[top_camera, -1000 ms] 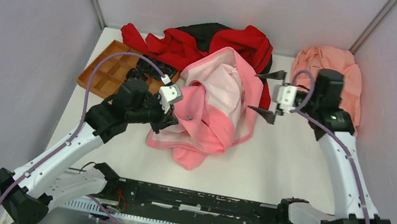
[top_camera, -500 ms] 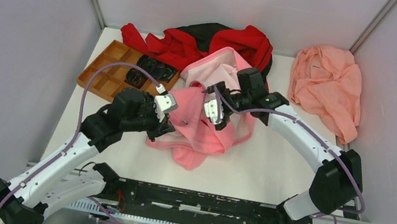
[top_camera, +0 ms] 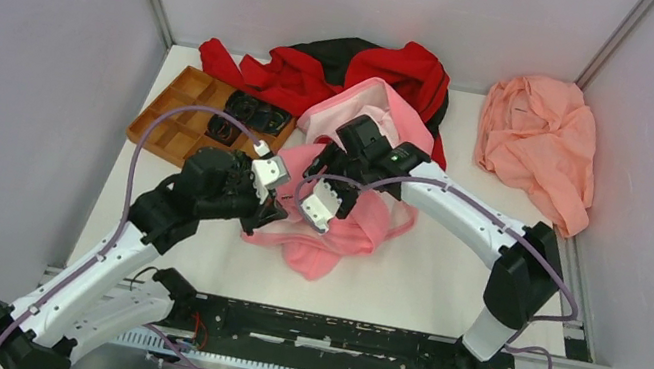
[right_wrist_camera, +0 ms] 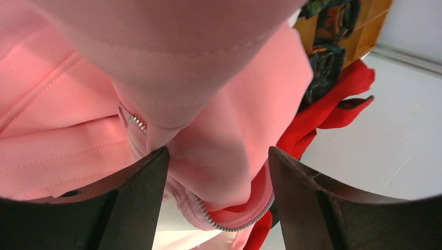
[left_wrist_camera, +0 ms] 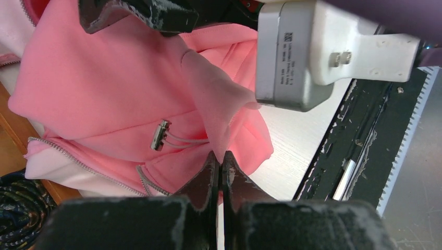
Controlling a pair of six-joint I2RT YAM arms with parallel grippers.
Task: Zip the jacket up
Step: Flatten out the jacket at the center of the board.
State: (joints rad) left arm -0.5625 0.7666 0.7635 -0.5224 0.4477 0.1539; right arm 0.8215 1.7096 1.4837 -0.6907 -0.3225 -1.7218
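The bright pink jacket (top_camera: 315, 256) lies crumpled at the table's middle, its paler lining (top_camera: 371, 111) showing at the back. My left gripper (top_camera: 270, 207) is at its left edge, shut on a raised fold of pink fleece (left_wrist_camera: 219, 156). A metal cord toggle (left_wrist_camera: 160, 135) and zipper teeth (left_wrist_camera: 78, 162) lie just beside that fold. My right gripper (top_camera: 330, 214) points down into the heap right next to the left one. Its jaws (right_wrist_camera: 218, 153) stand open around a bulging fold, with a curve of zipper teeth (right_wrist_camera: 234, 226) below. The zipper pull is not visible.
A red-and-black garment (top_camera: 395, 65) lies behind the jacket, partly under it. A salmon cloth (top_camera: 539, 141) sits at the back right. A brown compartment tray (top_camera: 176, 123) holding dark items (top_camera: 249, 115) is at the back left. A black rail (top_camera: 327, 332) runs along the near edge.
My right arm swung from the back right over to the jacket and came down onto it beside the left gripper, its jaws narrowing somewhat. The left gripper kept its hold.
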